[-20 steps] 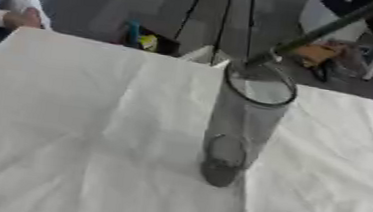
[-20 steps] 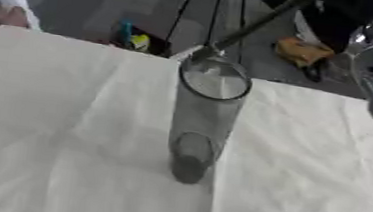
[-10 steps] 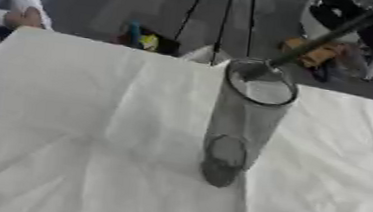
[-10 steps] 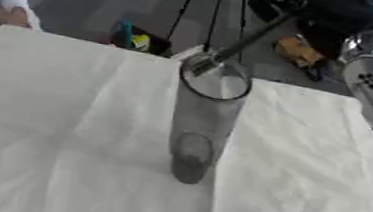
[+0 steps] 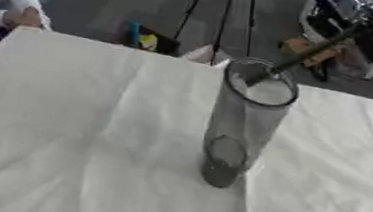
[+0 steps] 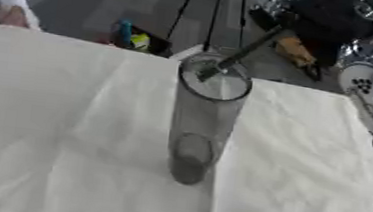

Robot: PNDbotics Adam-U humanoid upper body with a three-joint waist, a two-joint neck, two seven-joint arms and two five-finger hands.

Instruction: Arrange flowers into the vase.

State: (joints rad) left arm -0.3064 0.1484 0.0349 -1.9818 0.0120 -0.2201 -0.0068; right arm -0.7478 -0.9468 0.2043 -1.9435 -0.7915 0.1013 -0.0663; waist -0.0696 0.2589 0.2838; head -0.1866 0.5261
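One glass vase (image 5: 238, 129), one stem (image 6: 245, 52) entering its mouth.

A big table (image 5: 65, 114) fills the space in front of the robot. A white cloth (image 5: 86, 167) covers it, with soft wrinkles and fold lines. One tall see-through vase (image 5: 238, 129) stands upright on the cloth near the middle. It looks gray and has a round open top.

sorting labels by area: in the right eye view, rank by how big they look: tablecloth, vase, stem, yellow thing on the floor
1. tablecloth
2. vase
3. stem, thin, part shown only
4. yellow thing, farther off, so its true size is unsure
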